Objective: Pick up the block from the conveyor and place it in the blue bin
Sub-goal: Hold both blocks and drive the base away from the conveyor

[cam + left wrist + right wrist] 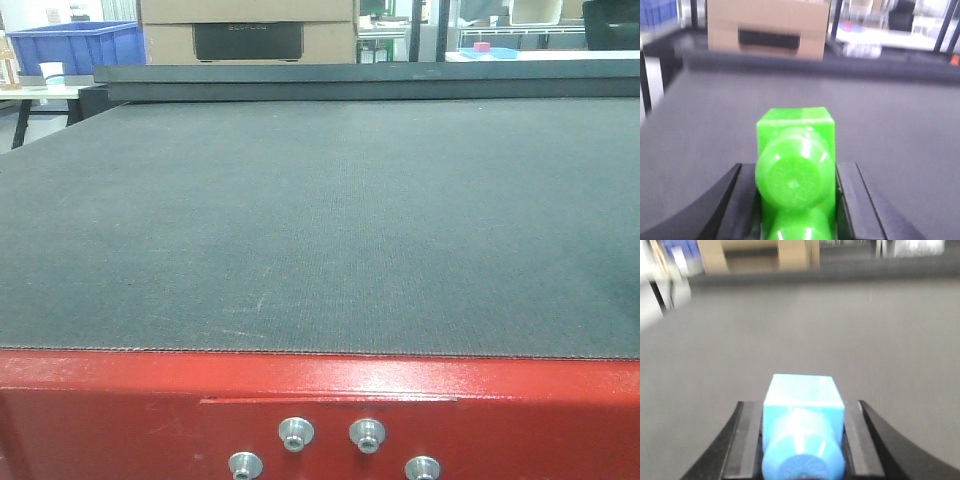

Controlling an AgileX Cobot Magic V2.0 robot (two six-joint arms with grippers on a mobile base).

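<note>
In the left wrist view a bright green block (795, 145) with round studs sits between the black fingers of my left gripper (795, 169), which is shut on it above the conveyor belt (890, 130). In the right wrist view my right gripper (802, 404) is shut on a light blue block (802, 390), also over the belt (790, 330). The front view shows the dark grey conveyor (320, 220) bare, with neither gripper nor any block in sight. The blue bin (75, 45) stands far back on the left, beyond the belt.
The conveyor's red frame (320, 400) with silver bolts (296, 433) runs along the near edge. A cardboard box (250, 30) stands behind the belt's far end. A white table (45, 92) holds the bin. Shelves and benches fill the background on the right.
</note>
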